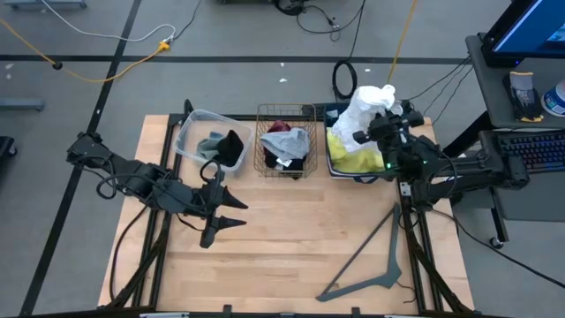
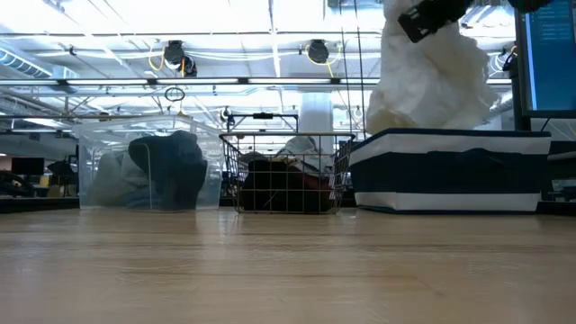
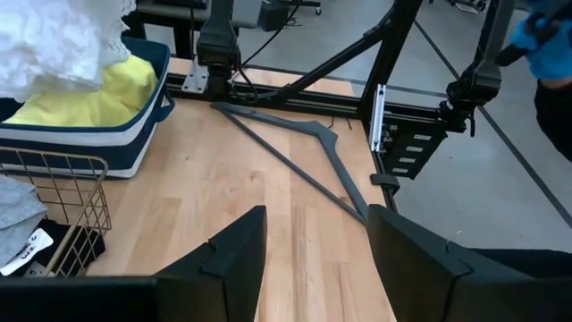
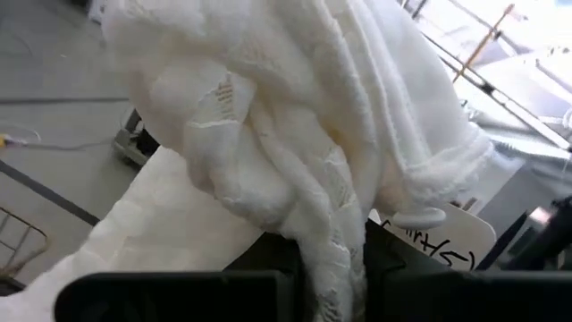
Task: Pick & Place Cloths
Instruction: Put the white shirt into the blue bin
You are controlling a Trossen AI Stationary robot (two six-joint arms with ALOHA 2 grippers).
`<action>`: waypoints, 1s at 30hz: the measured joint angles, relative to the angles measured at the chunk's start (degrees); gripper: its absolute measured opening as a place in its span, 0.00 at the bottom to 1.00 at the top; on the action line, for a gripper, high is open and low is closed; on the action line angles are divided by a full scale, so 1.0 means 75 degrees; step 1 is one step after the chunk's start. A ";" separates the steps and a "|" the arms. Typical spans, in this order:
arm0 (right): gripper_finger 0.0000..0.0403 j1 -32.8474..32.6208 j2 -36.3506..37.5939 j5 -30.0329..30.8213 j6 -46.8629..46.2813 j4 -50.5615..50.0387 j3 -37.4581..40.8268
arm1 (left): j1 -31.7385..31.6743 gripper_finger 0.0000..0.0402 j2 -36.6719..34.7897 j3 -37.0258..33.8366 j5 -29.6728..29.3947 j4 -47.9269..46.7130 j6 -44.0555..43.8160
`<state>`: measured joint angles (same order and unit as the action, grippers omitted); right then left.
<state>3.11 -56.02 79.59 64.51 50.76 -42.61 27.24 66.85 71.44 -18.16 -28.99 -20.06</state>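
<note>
The right claw grips the white cloth, held above the striped bin — let it go into the bin. The left claw waits open over the counter.

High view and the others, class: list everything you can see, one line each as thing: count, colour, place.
White cloth: one, white, lifted over the striped bin.
Yellow cloth: one, yellow, in the striped bin.
Striped bin: one, navy and white, right of the wire basket.
Wire basket: one, metal, middle, holding light grey, maroon and black cloths.
Clear tub: one, transparent, left, holding grey-blue and black cloths.
Hanger: one, grey, flat on the table near the right front.
Left end effector: open, above the bare table.
Right end effector: shut on the white cloth.
</note>
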 joint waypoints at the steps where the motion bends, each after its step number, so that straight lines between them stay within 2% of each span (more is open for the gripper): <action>1: 0.08 0.0000 0.0102 0.0001 -0.0207 0.0000 0.0133 | 0.0000 0.49 0.0000 0.0000 0.0001 0.0001 -0.0018; 6: 0.08 -0.0003 0.0461 0.0024 -0.0922 -0.0003 0.0848 | 0.0000 0.49 0.0000 0.0000 0.0004 0.0006 -0.0150; 11: 0.08 0.0013 0.0454 0.0528 -0.1528 -0.0249 0.1527 | 0.0000 0.49 0.0000 0.0000 0.0004 0.0009 -0.0168; 18: 0.08 0.0047 0.0450 0.0490 -0.3206 -0.0837 0.2313 | 0.0000 0.49 0.0000 0.0000 0.0004 0.0018 -0.0168; 21: 0.08 0.0149 0.0444 0.0118 -0.4056 -0.1319 0.2492 | 0.0000 0.49 0.0000 -0.0003 0.0004 0.0030 -0.0168; 24: 0.08 0.0383 0.0450 -0.0530 -0.5457 -0.2491 0.2501 | 0.0000 0.49 0.0000 -0.0003 0.0004 0.0038 -0.0196; 30: 0.08 0.1529 0.0444 -0.2939 -0.9057 -0.5663 0.2412 | 0.0000 0.49 0.0000 -0.0003 0.0004 0.0041 -0.0339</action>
<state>14.59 -52.69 57.55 -3.42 8.29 -24.53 27.24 66.85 71.42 -18.13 -28.69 -22.61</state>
